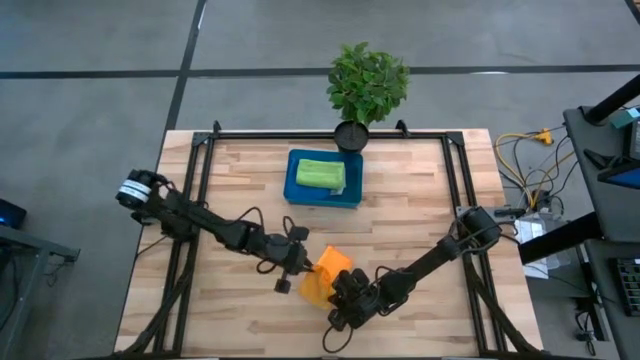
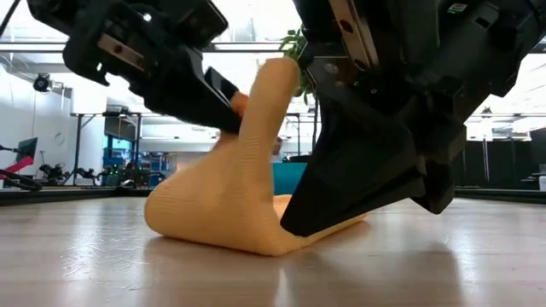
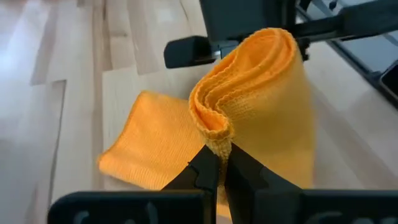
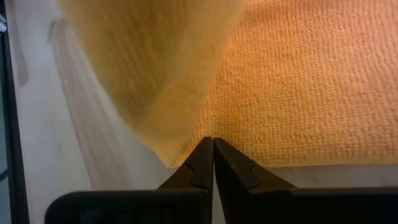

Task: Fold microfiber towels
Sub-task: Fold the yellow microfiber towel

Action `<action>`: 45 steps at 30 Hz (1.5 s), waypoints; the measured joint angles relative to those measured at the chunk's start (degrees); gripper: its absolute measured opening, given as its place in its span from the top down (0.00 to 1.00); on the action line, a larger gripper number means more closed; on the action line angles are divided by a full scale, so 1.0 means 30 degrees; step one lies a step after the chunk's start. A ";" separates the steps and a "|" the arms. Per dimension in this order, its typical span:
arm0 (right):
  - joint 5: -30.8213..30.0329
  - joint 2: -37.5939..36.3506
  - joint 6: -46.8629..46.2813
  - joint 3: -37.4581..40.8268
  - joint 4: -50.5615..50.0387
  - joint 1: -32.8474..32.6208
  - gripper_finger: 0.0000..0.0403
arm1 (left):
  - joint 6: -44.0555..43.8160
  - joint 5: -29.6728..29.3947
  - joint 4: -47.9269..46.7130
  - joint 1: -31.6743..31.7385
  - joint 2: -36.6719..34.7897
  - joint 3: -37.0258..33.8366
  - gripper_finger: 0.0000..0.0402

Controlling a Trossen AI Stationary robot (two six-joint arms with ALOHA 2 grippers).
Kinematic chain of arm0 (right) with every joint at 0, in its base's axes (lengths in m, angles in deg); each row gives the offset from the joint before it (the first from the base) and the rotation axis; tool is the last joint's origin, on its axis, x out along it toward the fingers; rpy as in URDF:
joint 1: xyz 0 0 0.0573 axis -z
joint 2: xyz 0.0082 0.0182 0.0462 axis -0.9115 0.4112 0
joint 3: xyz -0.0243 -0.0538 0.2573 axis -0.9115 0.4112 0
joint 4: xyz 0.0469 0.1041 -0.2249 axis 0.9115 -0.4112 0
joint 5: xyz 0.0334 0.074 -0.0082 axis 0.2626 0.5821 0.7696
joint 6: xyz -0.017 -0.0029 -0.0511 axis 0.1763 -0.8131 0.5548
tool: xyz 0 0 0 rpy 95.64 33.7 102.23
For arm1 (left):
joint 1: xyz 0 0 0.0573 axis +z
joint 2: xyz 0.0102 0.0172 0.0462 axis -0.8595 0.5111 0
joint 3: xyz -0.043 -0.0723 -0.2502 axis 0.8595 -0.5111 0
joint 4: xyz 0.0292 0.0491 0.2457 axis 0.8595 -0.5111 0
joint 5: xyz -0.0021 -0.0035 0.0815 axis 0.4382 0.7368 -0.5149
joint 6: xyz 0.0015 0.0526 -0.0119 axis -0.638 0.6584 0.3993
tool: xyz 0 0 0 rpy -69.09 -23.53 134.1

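the orange towel [image 1: 325,275] lies mid-fold near the front of the surface [image 1: 420,220]; the left hand [image 3: 219,163] pinches its raised edge, the right hand [image 4: 212,155] is closed at a corner; the green towel [image 1: 320,174] sits folded in the blue tray [image 1: 296,192]; others unseen.

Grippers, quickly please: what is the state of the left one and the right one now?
Left gripper: closed on a raised edge of the orange microfiber towel.
Right gripper: closed, pinching the same towel's edge at the wooden table.
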 joint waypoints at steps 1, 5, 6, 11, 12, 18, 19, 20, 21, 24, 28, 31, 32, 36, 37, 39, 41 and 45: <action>0.0000 0.0000 0.0093 0.0000 0.0007 0.0000 0.98 | 0.0009 0.0003 0.0057 0.0007 0.0295 0.0150 1.00; -0.0022 0.0000 0.0165 0.0000 0.0007 -0.0057 0.98 | 0.0049 -0.0094 0.0647 0.0099 0.1331 0.0469 1.00; -0.0053 0.0000 0.0165 0.0000 0.0000 -0.0087 0.98 | 0.0041 -0.0268 0.0860 0.0122 0.1503 0.0474 1.00; -0.0073 0.0007 0.0158 0.0000 0.0007 -0.0379 0.98 | 0.0021 -0.1447 0.1341 0.0460 0.1940 0.0459 1.00; -0.0073 0.0007 0.0165 0.0000 0.0007 -0.0441 0.98 | 0.0022 -0.1465 0.1358 0.0570 0.1962 0.0477 1.00; -0.0073 0.0009 0.0160 -0.0007 0.0000 -0.0554 0.98 | 0.0020 -0.1472 0.2154 0.1053 0.1972 0.0540 1.00; -0.0068 0.0007 0.0165 -0.0007 0.0007 -0.0554 0.98 | 0.0012 -0.1472 0.2457 0.1118 0.1972 0.0540 1.00; -0.0070 0.0009 0.0206 -0.0007 0.0000 -0.0546 0.98 | 0.0015 -0.1472 0.2715 0.1157 0.1972 0.0545 1.00; -0.0073 0.0007 0.0252 -0.0007 0.0000 -0.0539 0.98 | 0.0015 -0.1472 0.2903 0.1179 0.1972 0.0551 1.00; -0.0073 0.0010 0.0313 -0.0007 0.0000 -0.0539 0.98 | 0.0017 -0.1450 0.3060 0.1231 0.1972 0.0634 1.00; -0.0066 0.0012 0.0509 -0.0007 0.0000 -0.0539 0.98 | 0.0049 -0.1435 0.3131 0.1238 0.2144 0.0982 1.00; -0.0058 0.0015 0.0587 -0.0015 -0.0007 -0.0531 0.98 | 0.0009 -0.1048 0.2694 0.1282 0.2829 0.1654 1.00; -0.0040 0.0015 0.0587 -0.0022 -0.0029 -0.0517 0.98 | -0.0027 -0.0807 0.2569 0.1290 0.3229 0.2107 1.00; 0.0243 0.0011 0.0589 -0.0080 -0.0142 -0.0503 0.98 | -0.0431 -0.0488 0.1358 0.1282 0.4677 0.3768 1.00; 0.0349 0.0015 0.0589 -0.0088 -0.0196 -0.0503 0.98 | -0.0419 -0.0509 0.1135 0.1282 0.4932 0.4141 1.00; 0.0598 0.0015 0.0587 -0.0153 -0.0248 -0.0503 0.98 | -0.0352 -0.0525 0.1094 0.1348 0.5382 0.4829 1.00; 0.0618 0.0015 0.0509 -0.0153 -0.0275 -0.0523 0.98 | -0.0341 -0.0539 0.1145 0.1391 0.5687 0.5271 1.00; 0.0616 0.0007 0.0296 -0.0160 -0.0375 -0.0586 0.98 | -0.0286 -0.0576 0.0150 0.1443 0.6133 0.5889 1.00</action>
